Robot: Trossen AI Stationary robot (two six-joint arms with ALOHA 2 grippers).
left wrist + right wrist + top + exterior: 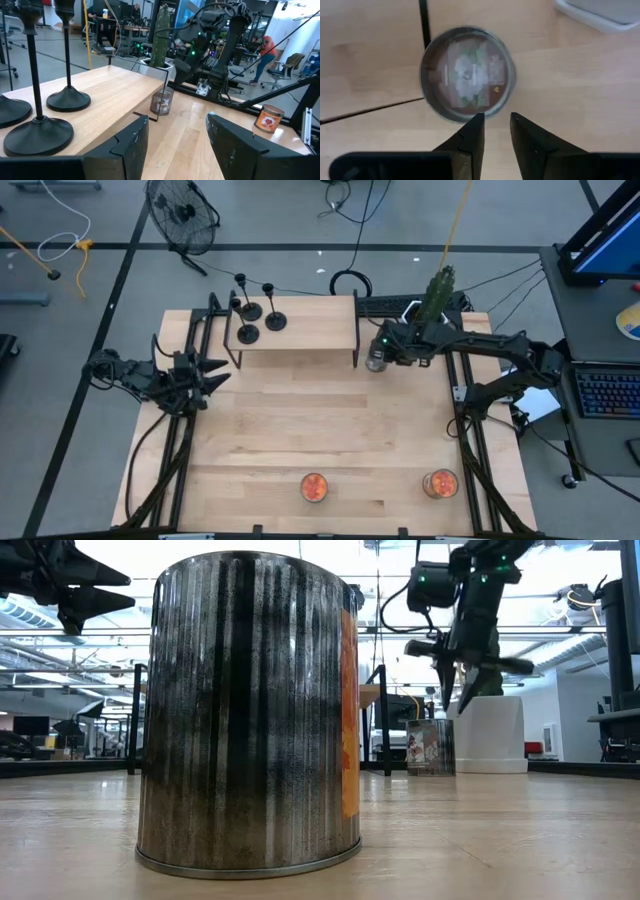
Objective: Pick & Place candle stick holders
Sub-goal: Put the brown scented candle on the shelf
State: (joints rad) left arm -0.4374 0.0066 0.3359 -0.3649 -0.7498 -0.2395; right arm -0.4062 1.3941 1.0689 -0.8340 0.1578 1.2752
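Three black candle stick holders [248, 310] [275, 320] [247, 333] stand on their disc bases at the left end of a raised wooden shelf [310, 330] at the table's far side. Two show close in the left wrist view [37, 135] [68, 100]. My left gripper [215, 375] [177, 125] is open and empty, left of the shelf and a little nearer than it. My right gripper [385, 350] [460, 690] points down above a silvery clear glass jar [376, 362] [466, 72] by the shelf's right leg. Its fingers stand a narrow gap apart and hold nothing.
Two orange-filled glass jars [314, 487] [440, 483] stand near the table's near edge; one fills the low view [250, 710]. A cactus [438, 290] in a white pot [490, 735] stands at the far right. The shelf has thin black legs [357, 340].
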